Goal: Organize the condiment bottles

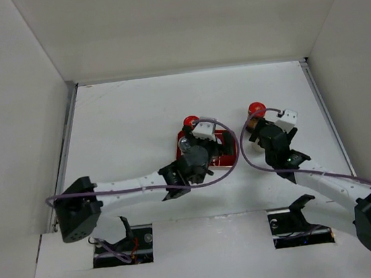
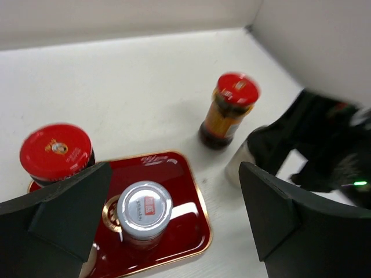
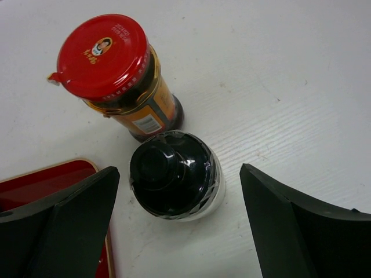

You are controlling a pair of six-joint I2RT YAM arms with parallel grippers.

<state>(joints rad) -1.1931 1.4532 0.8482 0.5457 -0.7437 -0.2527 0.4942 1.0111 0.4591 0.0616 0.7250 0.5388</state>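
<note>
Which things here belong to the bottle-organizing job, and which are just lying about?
Job:
- left red-capped jar
- silver-capped jar
- right red-capped jar
- black-capped jar

Not bottles:
- red tray, holding the silver-capped jar
- white table

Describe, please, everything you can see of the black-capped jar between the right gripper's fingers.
The black-capped jar is a small cylinder with a glossy, domed black cap, likely plastic, over a pale, clear-looking body. It stands upright on the white table, off the red tray, close beside the red-capped jar; whether they touch is unclear. It sits between the open fingers of the right gripper, neither of which touches it.
</note>
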